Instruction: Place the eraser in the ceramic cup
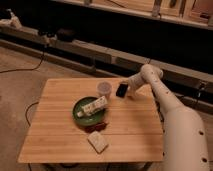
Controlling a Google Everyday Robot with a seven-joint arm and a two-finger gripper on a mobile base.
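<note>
The white arm rises from the lower right as a thick column, bends at a rounded joint above the table's far right corner, and reaches left and slightly downward with its forearm. At its end the gripper is part open beside the eraser, which sits on the wooden table, just to the right of the ceramic cup and not over its mouth. The cup stands upright near the far edge. In front of it lies a green plate carrying a white bottle-like thing, with a beige sponge block nearer the front edge.
</note>
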